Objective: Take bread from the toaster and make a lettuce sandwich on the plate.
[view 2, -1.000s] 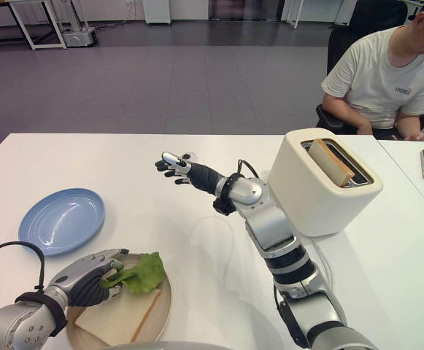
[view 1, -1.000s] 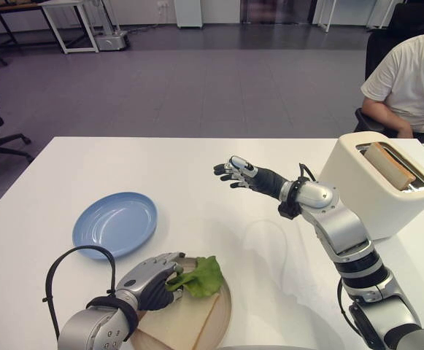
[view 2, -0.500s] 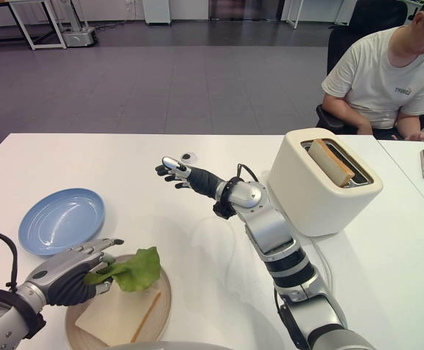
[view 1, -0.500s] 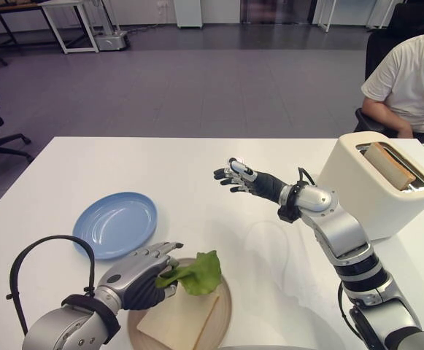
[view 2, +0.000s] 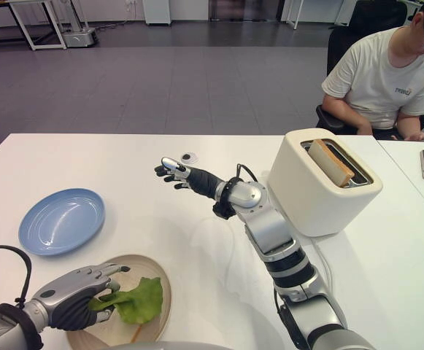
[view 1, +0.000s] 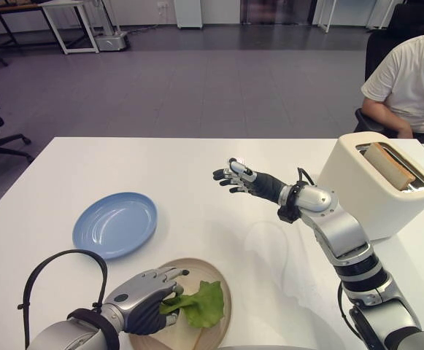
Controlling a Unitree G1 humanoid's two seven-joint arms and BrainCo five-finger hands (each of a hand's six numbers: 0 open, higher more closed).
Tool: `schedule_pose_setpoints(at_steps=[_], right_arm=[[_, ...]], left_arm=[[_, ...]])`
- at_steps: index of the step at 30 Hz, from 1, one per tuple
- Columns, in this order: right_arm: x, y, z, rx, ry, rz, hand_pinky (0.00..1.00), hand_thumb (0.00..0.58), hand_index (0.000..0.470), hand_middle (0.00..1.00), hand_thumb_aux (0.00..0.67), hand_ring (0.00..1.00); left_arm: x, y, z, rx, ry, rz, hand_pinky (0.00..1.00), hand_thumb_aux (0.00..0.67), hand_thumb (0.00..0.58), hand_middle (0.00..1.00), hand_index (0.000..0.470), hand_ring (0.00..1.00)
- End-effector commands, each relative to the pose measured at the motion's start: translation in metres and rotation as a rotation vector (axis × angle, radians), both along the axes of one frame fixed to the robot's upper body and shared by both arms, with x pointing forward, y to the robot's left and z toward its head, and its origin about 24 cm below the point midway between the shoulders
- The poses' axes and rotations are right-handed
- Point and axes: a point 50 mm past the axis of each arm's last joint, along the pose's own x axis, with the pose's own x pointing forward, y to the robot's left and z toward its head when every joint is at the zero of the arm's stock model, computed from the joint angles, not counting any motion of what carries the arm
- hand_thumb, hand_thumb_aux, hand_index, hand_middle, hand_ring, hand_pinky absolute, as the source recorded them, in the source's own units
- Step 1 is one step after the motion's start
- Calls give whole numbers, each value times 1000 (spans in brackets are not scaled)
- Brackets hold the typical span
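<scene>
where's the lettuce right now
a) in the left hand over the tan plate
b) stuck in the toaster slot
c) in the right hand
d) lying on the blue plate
a: the left hand pinches the lettuce by its stem end, with the leaf over the tan plate.

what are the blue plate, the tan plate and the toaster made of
Round light blue plate: probably glazed ceramic or melamine; smooth, with soft highlights on its rim.
Round tan plate: looks like wood or bamboo fibre; matt, no glare.
Boxy cream toaster: likely plastic or painted metal; even satin shell with rounded edges, can't tell which.
</scene>
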Motion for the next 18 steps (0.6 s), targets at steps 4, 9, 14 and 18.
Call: schedule_pose_setpoints(at_steps=[4, 9, 14, 18], right_arm=[[-2, 0, 1, 3, 10, 14, 0, 0, 0, 0, 0, 0], [-2, 2, 0, 5, 12, 19, 0, 0, 0, 0, 0, 0], [-2, -1, -1, 6, 15, -4, 0, 0, 0, 0, 0, 0], [-1, -3, -1, 9, 17, -15, 0, 0, 0, 0, 0, 0]], left_arm=[[4, 3, -7, 84, -20, 18, 0, 384, 474, 0, 269, 0], [5, 3, -8, 97, -33, 19, 0, 360, 456, 0, 253, 0], [2, -7, 11, -14, -8, -71, 0, 0, 0, 0, 0, 0], [1, -4, 22, -106, 18, -130, 0, 0, 0, 0, 0, 0]])
